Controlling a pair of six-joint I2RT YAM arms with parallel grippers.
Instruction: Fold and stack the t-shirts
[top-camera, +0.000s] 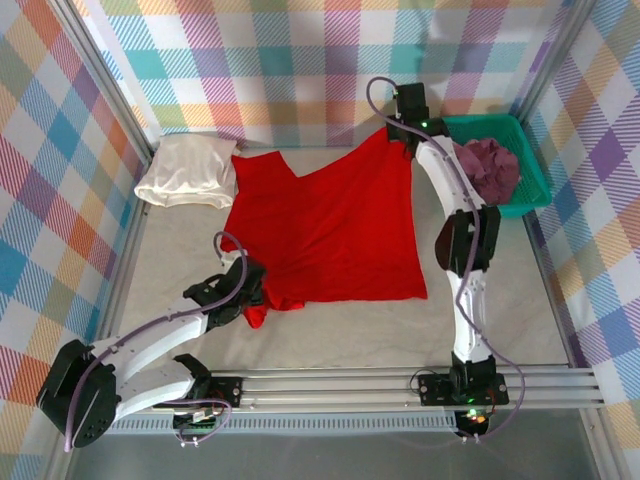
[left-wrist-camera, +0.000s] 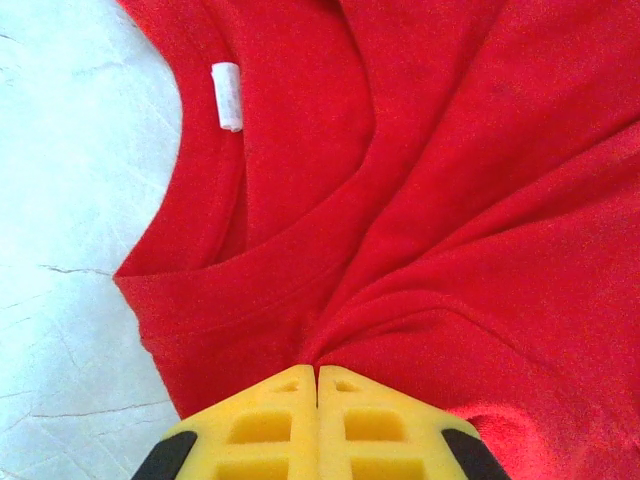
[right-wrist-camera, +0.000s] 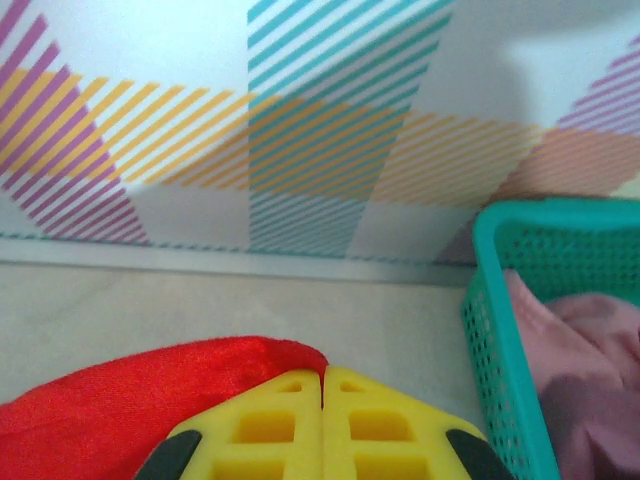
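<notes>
Spreading the red t-shirt (top-camera: 330, 225) flat looks to be the step in hand: it lies open across the middle of the surface (top-camera: 340, 335), gripped at two opposite ends. The left claw (left-wrist-camera: 318, 372) is pressed together on a bunch of red cloth just beside the collar, at the near-left corner, and creases fan out from the pinch. The right claw (right-wrist-camera: 323, 372) is closed on the shirt's far-right corner, near the back wall and just beside the green basket (top-camera: 533, 195), where the maroon-purple t-shirt (top-camera: 490, 168) lies crumpled. The cream-white t-shirt (top-camera: 187, 172) rests folded at the far left, just beside the red one. The next move probably calls for both claws to open and let go of their corners.
</notes>
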